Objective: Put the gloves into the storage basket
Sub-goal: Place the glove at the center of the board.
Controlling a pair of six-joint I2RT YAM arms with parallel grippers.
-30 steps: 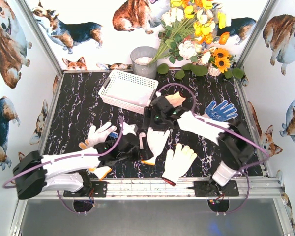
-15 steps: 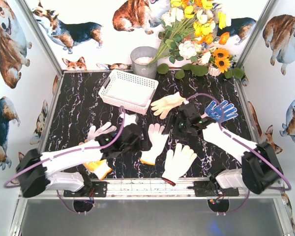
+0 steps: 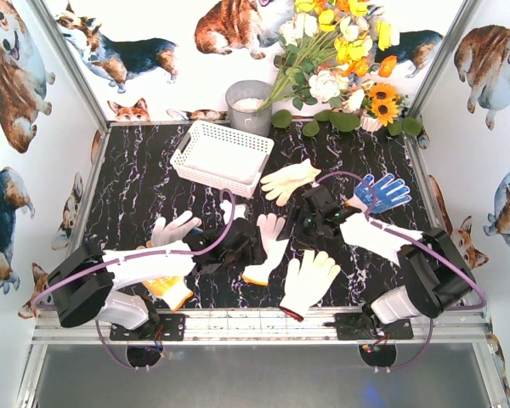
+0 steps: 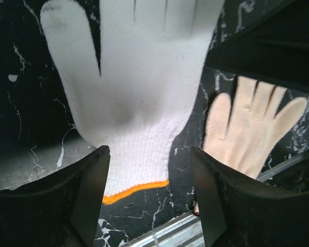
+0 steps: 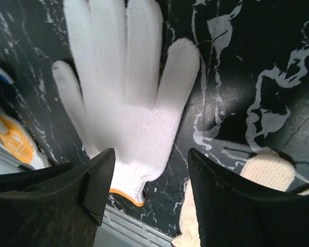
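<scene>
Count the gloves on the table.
6: cream glove by the basket, blue glove far right, orange-cuffed glove and red-cuffed glove mid-table, white glove and orange glove beside the left arm. Another may hide under that arm.

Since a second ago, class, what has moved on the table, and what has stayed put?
The right end effector pulled back from beside the storage basket toward the table's middle, uncovering the cream glove. The left end effector edged right, up to the orange-cuffed white glove. Both are open over that glove; nothing is held. The gloves and basket lie where they were.
</scene>
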